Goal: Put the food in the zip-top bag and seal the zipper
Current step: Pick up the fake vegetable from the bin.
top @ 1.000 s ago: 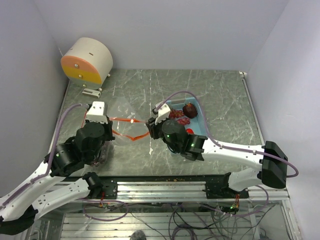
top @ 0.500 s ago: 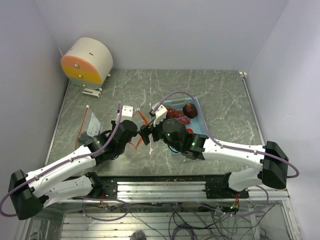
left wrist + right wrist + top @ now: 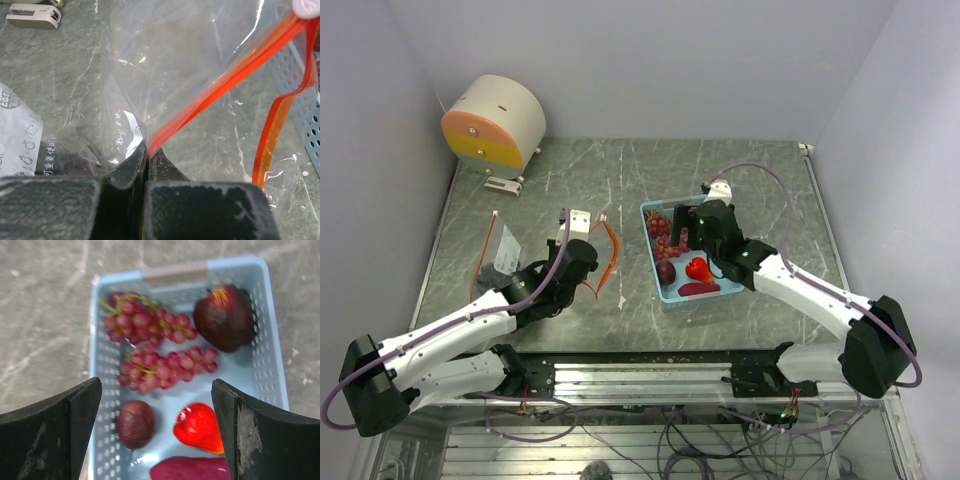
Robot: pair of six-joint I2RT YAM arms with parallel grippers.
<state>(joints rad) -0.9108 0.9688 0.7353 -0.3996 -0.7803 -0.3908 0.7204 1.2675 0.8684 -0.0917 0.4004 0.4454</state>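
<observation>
Right gripper moved over tray, bag printed 可重复使用

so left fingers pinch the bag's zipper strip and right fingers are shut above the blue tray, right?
Not quite. The right fingers stand wide open above the blue tray, per the right wrist view. The left fingers do pinch the zipper strip.

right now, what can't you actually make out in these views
Left wrist: the zip-top bag and zipper run off the top-right edge; far end unseen.
Left wrist: dark shape low left, blurred behind the bag's printed label; unidentifiable.
Right wrist: purple food cut off by the bottom edge.
Top view: clear bag too faint to outline.
</observation>
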